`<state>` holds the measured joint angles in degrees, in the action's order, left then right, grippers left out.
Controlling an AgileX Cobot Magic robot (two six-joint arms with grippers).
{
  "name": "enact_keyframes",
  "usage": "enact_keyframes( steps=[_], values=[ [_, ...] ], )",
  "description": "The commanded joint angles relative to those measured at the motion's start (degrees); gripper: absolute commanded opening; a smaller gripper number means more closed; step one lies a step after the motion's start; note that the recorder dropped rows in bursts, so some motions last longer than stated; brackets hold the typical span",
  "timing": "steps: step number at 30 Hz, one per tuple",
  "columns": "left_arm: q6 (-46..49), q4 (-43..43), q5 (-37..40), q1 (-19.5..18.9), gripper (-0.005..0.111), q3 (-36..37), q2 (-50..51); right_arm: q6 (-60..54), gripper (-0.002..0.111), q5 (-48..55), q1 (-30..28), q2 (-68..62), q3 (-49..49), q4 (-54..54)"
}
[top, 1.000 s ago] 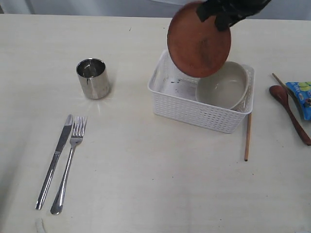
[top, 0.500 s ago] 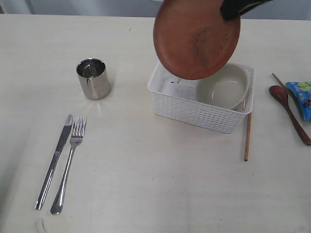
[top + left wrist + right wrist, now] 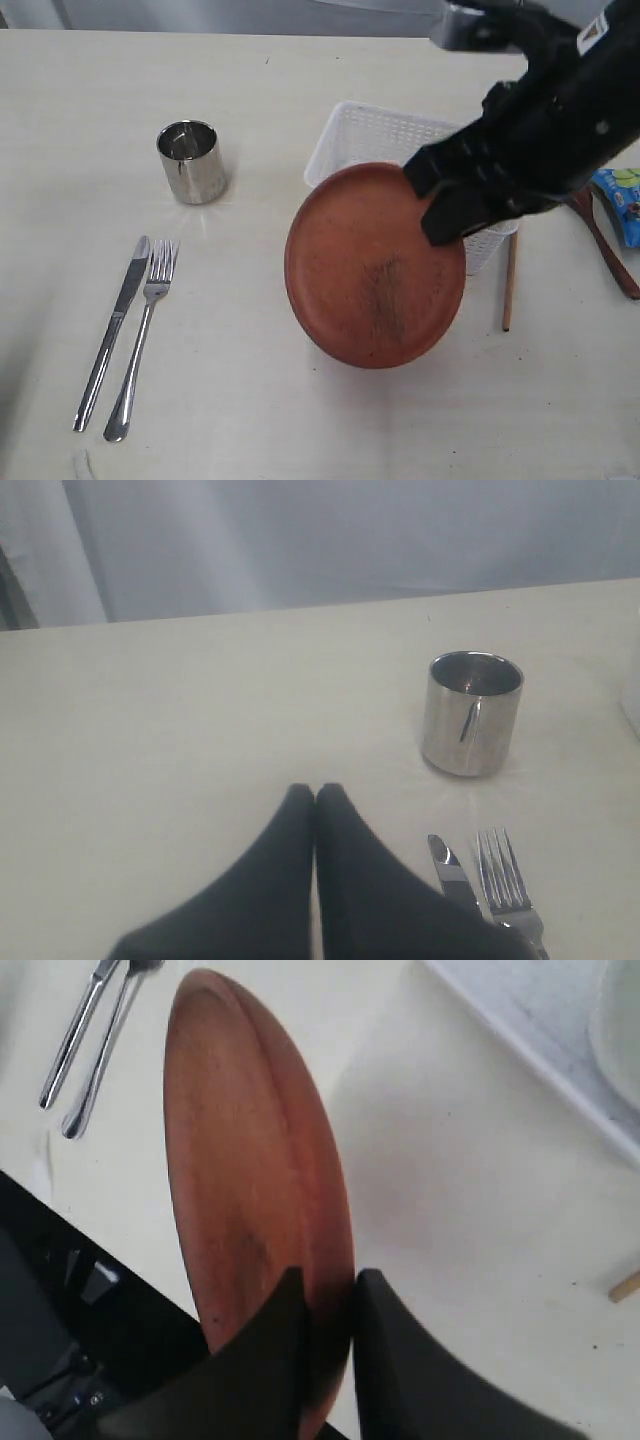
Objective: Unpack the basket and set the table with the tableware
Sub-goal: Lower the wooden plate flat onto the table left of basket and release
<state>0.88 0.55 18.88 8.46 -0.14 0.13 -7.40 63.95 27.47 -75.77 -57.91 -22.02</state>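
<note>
While my right claw (image 3: 325, 1282) pinches the rim of the brown plate (image 3: 372, 268), the plate hangs tilted over the table (image 3: 250, 400), around the middle of the worktop and just on the near side of the white basket (image 3: 362, 133). Toward the right edge lie a chopstick (image 3: 510, 285) and a wooden spoon (image 3: 608, 243). Toward the left edge stands the steel cup (image 3: 190, 160), with the knife (image 3: 112, 330) and fork (image 3: 143, 335) side by side nearer the front edge. My left claw (image 3: 315, 798) is pressed closed, empty, well short of the cup.

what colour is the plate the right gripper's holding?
The plate is reddish-brown, darker smudge near its middle; clearest in exterior view.
</note>
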Motion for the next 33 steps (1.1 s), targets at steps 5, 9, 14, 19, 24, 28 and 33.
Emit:
enact_keyframes(
  steps=[5, 9, 14, 19, 24, 28, 33],
  values=[
    [-0.25, -0.13, -0.48, 0.33, 0.0, 0.14, -0.13, -0.39, -0.001, -13.17, 0.15, -0.73, 12.68, -1.84],
    [-0.25, -0.13, -0.48, 0.33, 0.0, 0.14, -0.13, -1.43, -0.001, -16.43, 0.15, -4.04, 15.0, -1.84],
    [-0.25, -0.13, -0.48, 0.33, 0.0, 0.14, -0.13, -1.43, -0.001, -21.73, 0.15, -9.91, 14.44, -2.07],
    [-0.25, -0.13, -0.48, 0.33, 0.0, 0.14, -0.13, -1.32, -0.001, -28.45, -0.08, -16.32, 13.49, -1.91],
    [-0.25, -0.13, -0.48, 0.33, 0.0, 0.14, -0.13, -0.93, -0.001, -31.75, -0.08, -23.98, 9.79, -2.04],
    [-0.25, -0.13, -0.48, 0.33, 0.0, 0.14, -0.13, -0.93, -0.001, -32.4, -0.08, -29.59, 3.85, -2.04],
    [-0.15, -0.13, -0.48, 0.33, 0.0, 0.14, -0.13, -0.93, -0.001, -33.75, -0.08, -34.97, -3.1, -2.04]
  ],
)
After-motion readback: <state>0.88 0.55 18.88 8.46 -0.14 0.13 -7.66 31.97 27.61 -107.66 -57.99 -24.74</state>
